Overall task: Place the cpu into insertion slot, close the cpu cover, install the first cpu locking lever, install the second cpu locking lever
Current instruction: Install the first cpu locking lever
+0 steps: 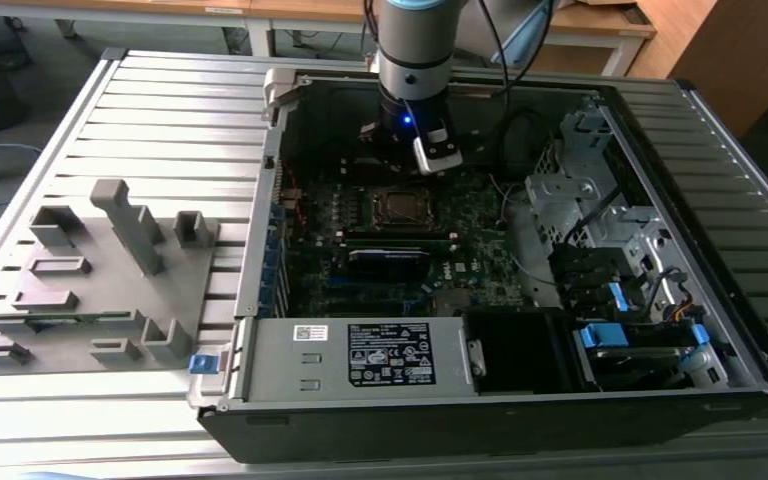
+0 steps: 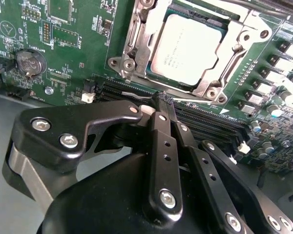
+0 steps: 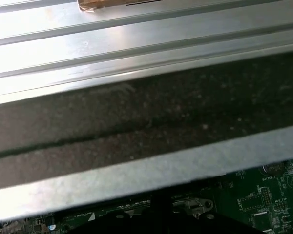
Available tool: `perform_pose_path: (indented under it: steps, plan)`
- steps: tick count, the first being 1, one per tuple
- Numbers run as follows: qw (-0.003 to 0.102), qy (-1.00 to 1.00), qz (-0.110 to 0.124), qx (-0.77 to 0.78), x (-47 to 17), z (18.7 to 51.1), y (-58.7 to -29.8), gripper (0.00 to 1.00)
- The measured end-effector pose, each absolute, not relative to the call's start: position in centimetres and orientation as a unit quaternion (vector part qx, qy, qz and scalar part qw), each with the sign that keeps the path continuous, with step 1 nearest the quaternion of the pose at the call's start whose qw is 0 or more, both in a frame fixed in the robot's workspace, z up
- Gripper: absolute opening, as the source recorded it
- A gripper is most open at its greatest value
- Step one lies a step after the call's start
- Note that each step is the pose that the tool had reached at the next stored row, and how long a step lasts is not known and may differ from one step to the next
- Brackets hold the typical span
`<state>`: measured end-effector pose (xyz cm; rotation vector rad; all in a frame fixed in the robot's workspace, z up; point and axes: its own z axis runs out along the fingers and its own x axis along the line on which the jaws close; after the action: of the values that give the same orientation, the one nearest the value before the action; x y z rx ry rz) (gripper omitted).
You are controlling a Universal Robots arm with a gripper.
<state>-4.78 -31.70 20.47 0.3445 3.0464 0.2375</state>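
Slatted table (image 1: 171, 110), cpu (image 2: 190, 46) framed by cpu cover (image 2: 144, 41)

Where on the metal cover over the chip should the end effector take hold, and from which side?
The cover lies flat around the chip, which fills its window, so only the thin rim is free. Probably pinch one outer edge from above, between the corner screws. Its hinged edge cannot be told here.

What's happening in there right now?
Gripper shut, empty, near the chip. Chip seated, metal frame down over its edges. Nothing between them.
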Motion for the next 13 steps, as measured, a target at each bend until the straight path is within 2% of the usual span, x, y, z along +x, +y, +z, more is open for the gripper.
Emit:
perform_pose_path:
  steps: [13]
  plan:
    - [0.036,0.985,0.076,0.149,-4.78,20.46,-31.55,0.10]
